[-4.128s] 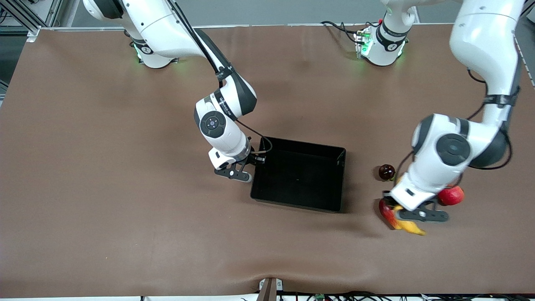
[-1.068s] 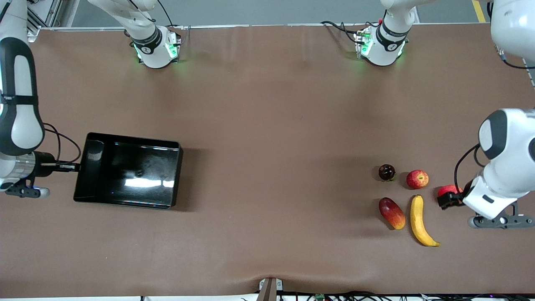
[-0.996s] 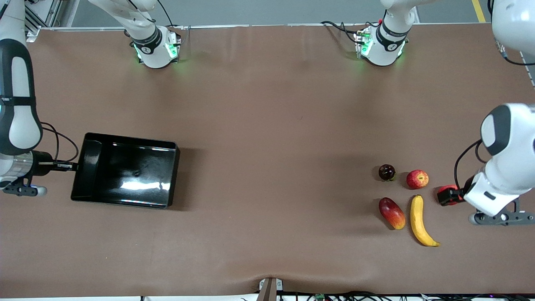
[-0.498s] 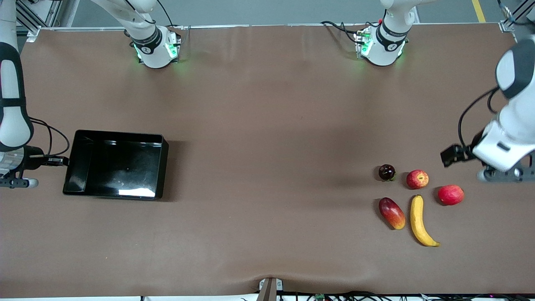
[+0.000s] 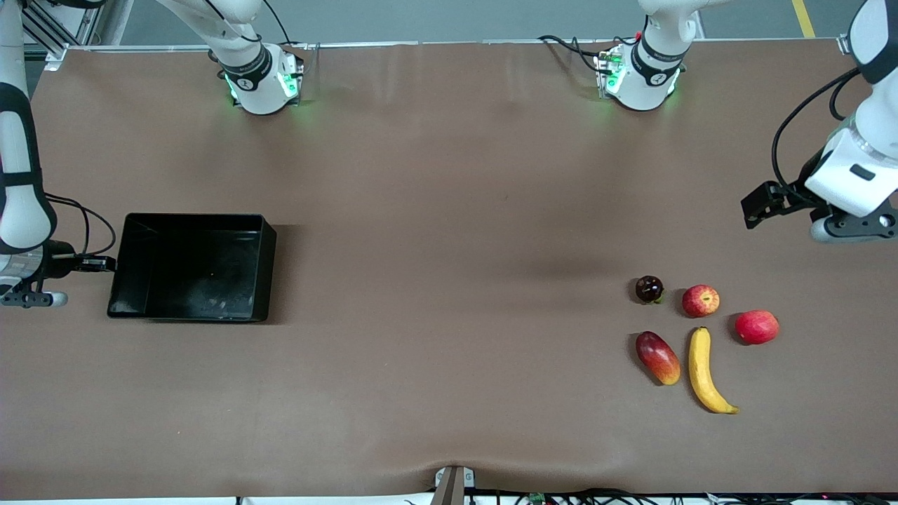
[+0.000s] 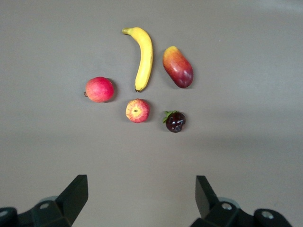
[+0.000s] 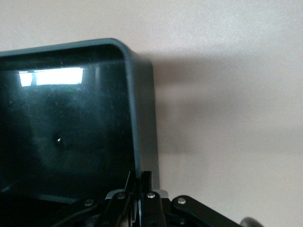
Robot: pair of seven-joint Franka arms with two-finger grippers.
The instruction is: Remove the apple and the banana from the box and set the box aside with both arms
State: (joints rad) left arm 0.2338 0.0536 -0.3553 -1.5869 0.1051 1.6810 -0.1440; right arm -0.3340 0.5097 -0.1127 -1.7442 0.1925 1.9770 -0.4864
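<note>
The black tray lies level at the right arm's end of the table. My right gripper is shut on its end wall, one finger on each side of the rim. The banana and the small red-yellow apple lie on the table near the left arm's end. They also show in the left wrist view, the banana and the apple. My left gripper is open and empty in the air over bare table, apart from the fruits.
A larger all-red fruit, a red-yellow mango and a small dark fruit lie around the banana and apple. The brown table stretches wide between tray and fruits.
My right gripper has carried the tray from the table's middle to the right arm's end and levelled it. My left gripper has drawn up and away from the fruits, leaving them all on the table.
</note>
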